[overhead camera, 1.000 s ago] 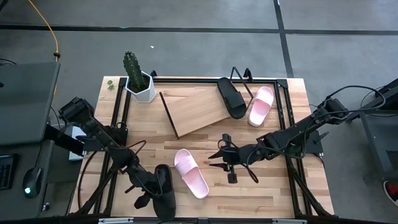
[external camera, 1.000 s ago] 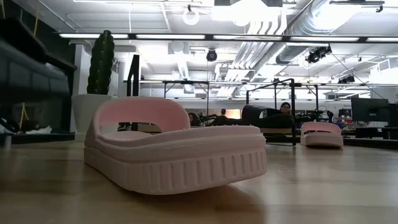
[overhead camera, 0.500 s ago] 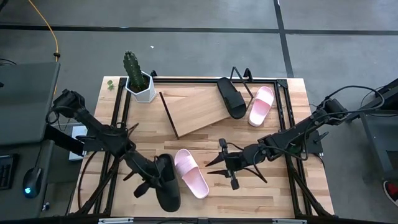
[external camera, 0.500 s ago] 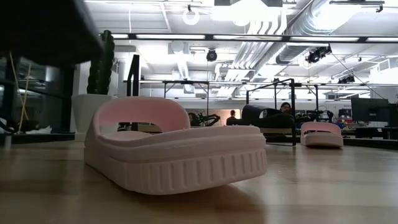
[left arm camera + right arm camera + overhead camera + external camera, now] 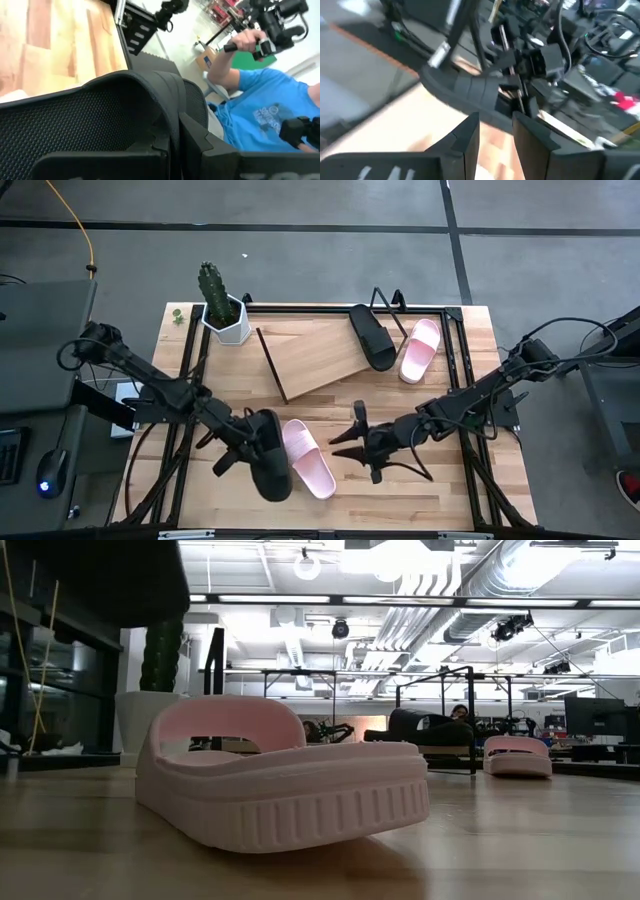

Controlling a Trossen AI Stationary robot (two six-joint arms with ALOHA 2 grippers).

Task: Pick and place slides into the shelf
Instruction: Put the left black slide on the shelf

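My left gripper (image 5: pixel 248 447) is shut on a matte black slide (image 5: pixel 270 468) and holds it above the table's near left part. That slide is the dark mass at the top left of the low view (image 5: pixel 90 580). Right beside it a pink slide (image 5: pixel 307 458) lies sole down on the tabletop, large in the low view (image 5: pixel 280 780). My right gripper (image 5: pixel 340 445) hovers open just right of this pink slide and touches nothing. The shelf (image 5: pixel 315 355) stands slanted at the far middle. A second black slide (image 5: pixel 372 335) and a second pink slide (image 5: pixel 420 348) lie by its right end. My left gripper holds the black slide at its strap (image 5: pixel 160 95), on the side facing the table's left. One finger (image 5: pixel 200 150) shows outside the strap; the other shows on the strap's other side. The fingers come roughly level from the left. The slide is lifted clear of the table.
A potted cactus (image 5: pixel 222 308) stands at the far left corner, next to the shelf's left end. Black frame rails run along both table sides (image 5: pixel 190 370). A person in a blue shirt (image 5: pixel 260 115) shows beyond the table in the left wrist view.
My left gripper has risen and moved from the near edge toward the far side. It has carried the black slide up off the table until it sits beside the pink slide. My right gripper has risen slightly, hardly moving across the table.
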